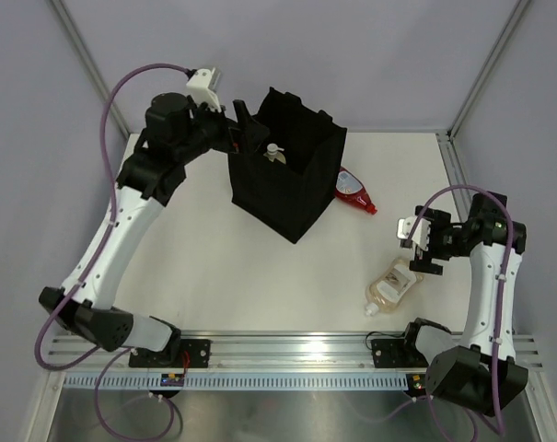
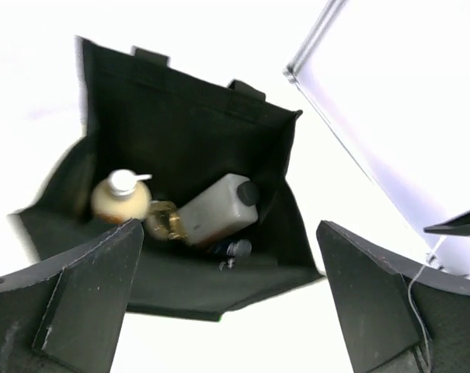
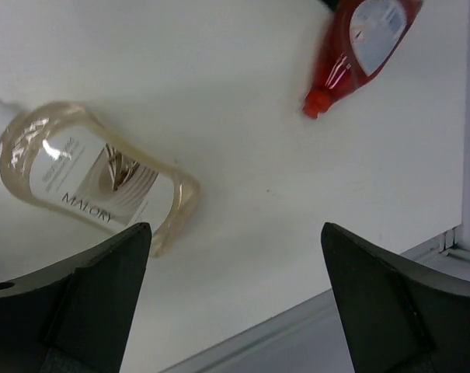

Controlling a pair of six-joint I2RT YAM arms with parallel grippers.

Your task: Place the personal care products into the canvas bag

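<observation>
On the table (image 1: 214, 267) lie one red bottle (image 1: 354, 191) and one amber bottle (image 1: 393, 285); left pincer (image 2: 228, 233), right pincer (image 3: 235, 231) gape wide.

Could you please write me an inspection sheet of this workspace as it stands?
Surface: white table, no spills seen.
Job's things: canvas bag stands upright at the back. It holds a white-capped bottle, a dark-capped bottle and a small dark item. The red squeeze bottle lies by the bag's right side. The amber-liquid bottle lies near the right arm.
Clutter: nothing seen.
Grippers: left gripper is open above the bag's mouth. Right gripper is open and empty above the table.
Cables: left purple cable and right purple cable loop along the arms.
Surroundings: grey walls, aluminium rail at the near edge.
</observation>
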